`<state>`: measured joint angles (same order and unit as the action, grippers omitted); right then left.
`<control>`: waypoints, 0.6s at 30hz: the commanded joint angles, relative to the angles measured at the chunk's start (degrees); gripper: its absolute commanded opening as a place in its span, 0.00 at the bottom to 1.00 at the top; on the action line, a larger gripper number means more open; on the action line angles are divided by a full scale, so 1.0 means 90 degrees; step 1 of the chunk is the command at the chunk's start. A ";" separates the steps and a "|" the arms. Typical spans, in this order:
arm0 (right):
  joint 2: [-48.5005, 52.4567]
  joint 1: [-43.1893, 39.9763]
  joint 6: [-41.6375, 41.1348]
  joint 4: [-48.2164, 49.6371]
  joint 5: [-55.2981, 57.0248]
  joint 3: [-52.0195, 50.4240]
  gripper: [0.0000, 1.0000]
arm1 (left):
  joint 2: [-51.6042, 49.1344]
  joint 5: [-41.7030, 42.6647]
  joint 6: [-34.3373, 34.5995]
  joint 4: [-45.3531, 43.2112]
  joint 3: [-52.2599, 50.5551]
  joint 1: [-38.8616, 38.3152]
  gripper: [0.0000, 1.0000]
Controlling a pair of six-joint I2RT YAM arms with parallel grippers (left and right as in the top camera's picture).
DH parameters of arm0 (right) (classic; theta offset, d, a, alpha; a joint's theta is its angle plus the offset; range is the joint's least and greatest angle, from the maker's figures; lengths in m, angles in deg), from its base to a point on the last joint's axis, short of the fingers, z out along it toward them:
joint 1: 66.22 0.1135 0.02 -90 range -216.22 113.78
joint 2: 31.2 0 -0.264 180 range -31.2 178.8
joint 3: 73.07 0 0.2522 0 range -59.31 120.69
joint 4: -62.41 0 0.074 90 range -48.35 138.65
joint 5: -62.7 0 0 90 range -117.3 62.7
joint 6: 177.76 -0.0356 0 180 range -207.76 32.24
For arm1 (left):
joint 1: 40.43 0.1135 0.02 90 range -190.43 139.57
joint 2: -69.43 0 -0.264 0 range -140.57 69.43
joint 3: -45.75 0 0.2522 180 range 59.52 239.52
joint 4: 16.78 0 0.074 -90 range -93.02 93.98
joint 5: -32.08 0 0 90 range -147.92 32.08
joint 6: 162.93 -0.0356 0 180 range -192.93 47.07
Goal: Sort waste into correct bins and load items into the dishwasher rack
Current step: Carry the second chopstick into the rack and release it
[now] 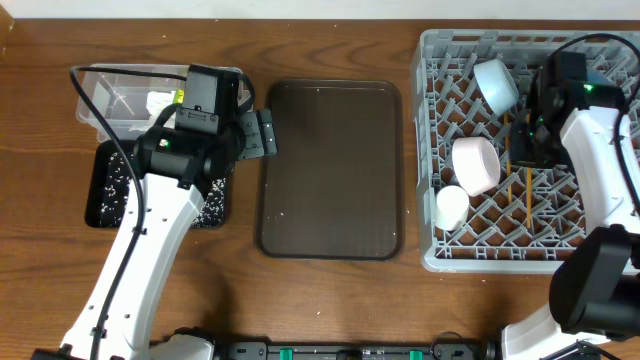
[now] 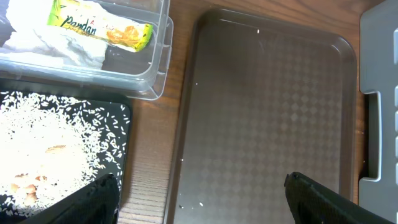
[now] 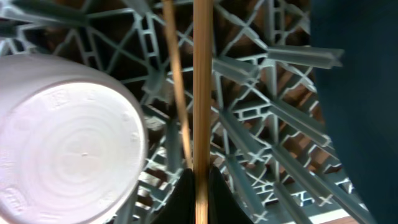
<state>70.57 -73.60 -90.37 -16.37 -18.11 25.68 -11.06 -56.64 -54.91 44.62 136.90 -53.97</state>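
Note:
My left gripper (image 1: 262,135) (image 2: 199,186) is open and empty, hovering over the left edge of the brown serving tray (image 2: 267,106). The clear tub (image 1: 95,100) (image 2: 158,68) holds the crumpled tissue (image 2: 37,43) and the yellow-green wrapper (image 2: 99,25). The black tray (image 1: 105,190) holds white rice scraps (image 2: 37,143). My right gripper (image 1: 528,150) (image 3: 202,186) is shut on a wooden chopstick (image 3: 202,74) low over the grey rack (image 1: 440,255). The second chopstick (image 3: 177,93) lies beside it. The white bowl (image 1: 475,163) (image 3: 68,137), light blue bowl (image 1: 495,85), white cup (image 1: 452,207) and dark blue bowl (image 3: 360,81) are in the rack.
The brown serving tray (image 1: 330,170) lies between the bins and the rack, with a few stray rice grains (image 2: 200,204) on it. The rack's grey wall (image 2: 379,99) borders the tray on the right. Upright pegs (image 3: 298,56) stand around the chopsticks.

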 commanded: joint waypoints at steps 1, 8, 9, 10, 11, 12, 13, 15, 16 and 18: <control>0.0027 -0.0209 0.0231 0.0010 -0.0002 -0.0034 0.06 | -0.0046 -0.0053 -0.0015 0.0012 0.0053 0.0034 0.88; 0.0027 -0.0304 0.0231 0.0063 -0.0053 -0.0032 0.70 | -0.0046 -0.0053 -0.0015 0.0012 0.0053 0.0034 0.88; 0.0027 -0.0304 0.0228 0.0092 -0.0085 -0.0032 0.72 | -0.0046 -0.0053 -0.0015 0.0012 0.0053 0.0034 0.88; 0.0027 -0.0304 0.0228 0.0114 -0.0129 -0.0032 0.72 | -0.0046 -0.0053 -0.0015 0.0012 0.0053 0.0034 0.88; 0.0024 -0.0304 0.0231 0.0134 -0.0185 -0.0029 0.72 | -0.0046 -0.0053 -0.0015 0.0012 0.0053 0.0034 0.88; 0.0024 -0.0304 0.0231 0.0153 -0.0257 -0.0019 0.72 | -0.0046 -0.0053 -0.0015 0.0012 0.0053 0.0034 0.88; 0.0024 -0.0304 0.0231 0.0158 -0.0296 -0.0002 0.72 | -0.0046 -0.0053 -0.0015 0.0012 0.0053 0.0034 0.88; 0.0024 -0.0299 0.0236 0.0158 -0.0342 0.0051 0.72 | -0.0046 -0.0053 -0.0015 0.0012 0.0053 0.0034 0.88; 0.0019 -0.0299 0.0255 0.0158 -0.0391 0.0080 0.72 | -0.0046 -0.0053 -0.0015 0.0012 0.0053 0.0034 0.88; 0.0017 -0.0299 0.0267 0.0153 -0.0488 0.0138 0.72 | -0.0046 -0.0053 -0.0015 0.0012 0.0053 0.0034 0.88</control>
<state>70.57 -76.00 -88.56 -14.99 -20.54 25.71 -11.06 -56.64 -54.91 44.62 136.90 -53.97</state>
